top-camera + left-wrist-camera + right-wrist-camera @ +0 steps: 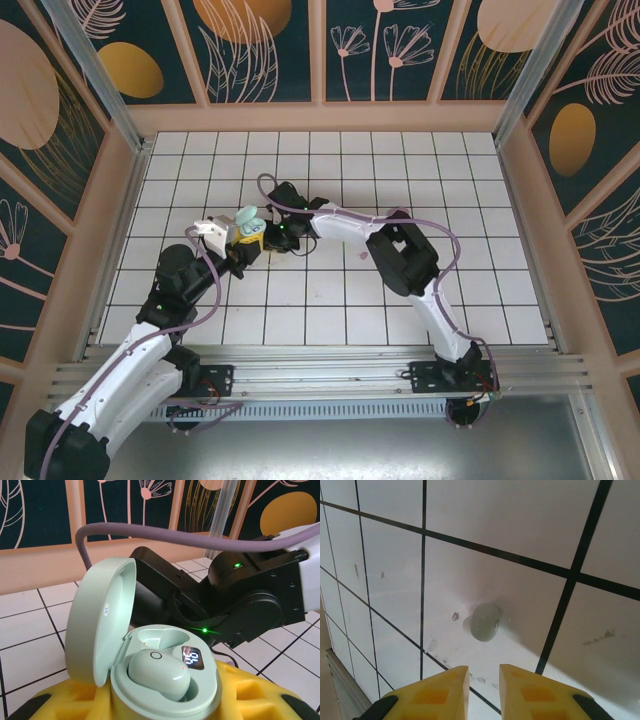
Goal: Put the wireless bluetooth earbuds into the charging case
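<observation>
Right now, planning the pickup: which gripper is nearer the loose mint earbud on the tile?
Right. The right gripper hangs open over the earbud; the left gripper is apart, gripping the open mint charging case.

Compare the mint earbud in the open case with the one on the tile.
The cased earbud sits in a socket of the open charging case; the loose earbud lies on bare floor tile. The cased earbud has a lit display beside it; the loose earbud lies ahead of the open right gripper, untouched. Both are pale mint and rounded.
</observation>
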